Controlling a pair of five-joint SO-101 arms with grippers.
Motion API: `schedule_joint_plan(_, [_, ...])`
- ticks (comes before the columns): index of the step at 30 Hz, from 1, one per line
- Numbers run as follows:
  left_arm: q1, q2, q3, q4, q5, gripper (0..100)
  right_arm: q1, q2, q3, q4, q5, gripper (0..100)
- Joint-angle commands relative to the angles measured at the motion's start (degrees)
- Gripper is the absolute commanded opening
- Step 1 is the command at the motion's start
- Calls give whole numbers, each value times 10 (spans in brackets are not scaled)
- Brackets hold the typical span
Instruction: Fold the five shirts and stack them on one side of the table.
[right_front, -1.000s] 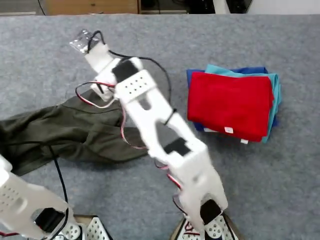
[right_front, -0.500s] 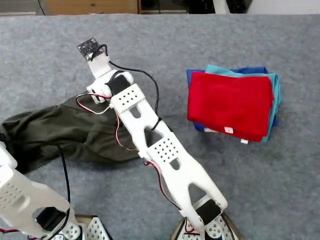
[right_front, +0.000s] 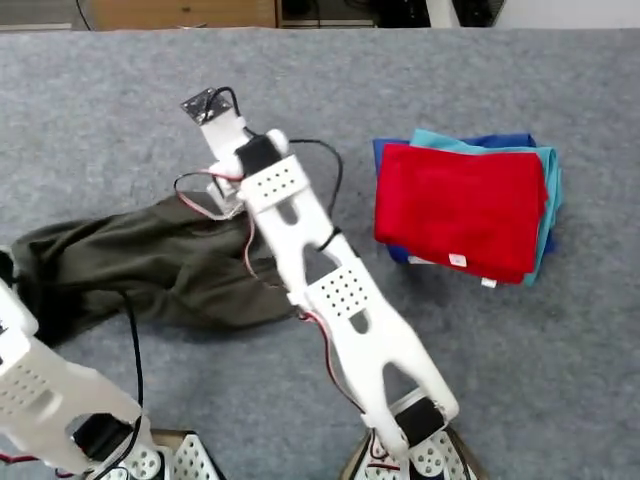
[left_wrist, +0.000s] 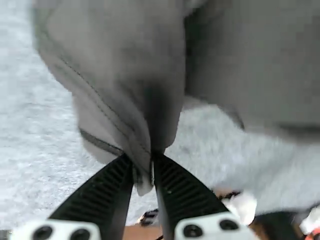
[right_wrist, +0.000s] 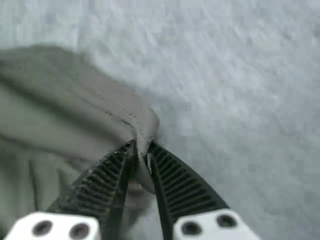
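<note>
An olive-green shirt (right_front: 150, 265) lies crumpled across the left half of the grey table. My right gripper (right_wrist: 142, 152) is shut on a hemmed edge of the olive shirt (right_wrist: 75, 100); from above its arm (right_front: 300, 260) stretches to the shirt's far right corner. My left gripper (left_wrist: 145, 165) is shut on a fold of the olive shirt (left_wrist: 125, 90) at the cloth's left end, where its arm (right_front: 40, 390) stands at the table's left edge. A stack of folded shirts, red shirt (right_front: 460, 205) on top of teal and blue ones, sits at the right.
Grey carpet-like table surface (right_front: 520, 370) is bare in front of the stack and along the far side. Both arm bases stand at the near edge. Cables (right_front: 320, 165) loop off the right arm.
The right arm has come down and shut its gripper on a corner of the olive shirt. The shirt's left end has moved a little to the right. The left arm has shifted slightly.
</note>
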Motion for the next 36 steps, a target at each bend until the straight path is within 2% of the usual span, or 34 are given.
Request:
schedule_joint_plan(1, [8,-66,73,9,-99,17,19,-70,-25,52,50,2])
schedule_joint_plan(5, [7,-180,231,9,-240,17,35,-116,15,52,59,2])
schedule_joint_plan(8, [4,-271,321,7,-282,17,39,-159,101,52,71,2])
schedule_joint_plan(13, [5,-356,368,8,-282,17,44,-249,298,51,74,2])
schedule_joint_plan(17, [-7,-354,372,8,-289,17,49,-292,426,35,74,2])
schedule_joint_plan(19, [-18,-348,373,8,-320,17,64,-304,465,29,69,2])
schedule_joint_plan(24, [-32,-346,367,8,-332,17,86,-324,451,6,68,13])
schedule_joint_plan(28, [-24,-346,367,8,-332,18,85,-305,446,-6,63,190])
schedule_joint_plan(31, [-17,-346,367,8,-316,18,85,-291,446,-27,68,267])
schedule_joint_plan(36, [-4,-346,367,6,-297,18,86,-284,413,-30,68,264])
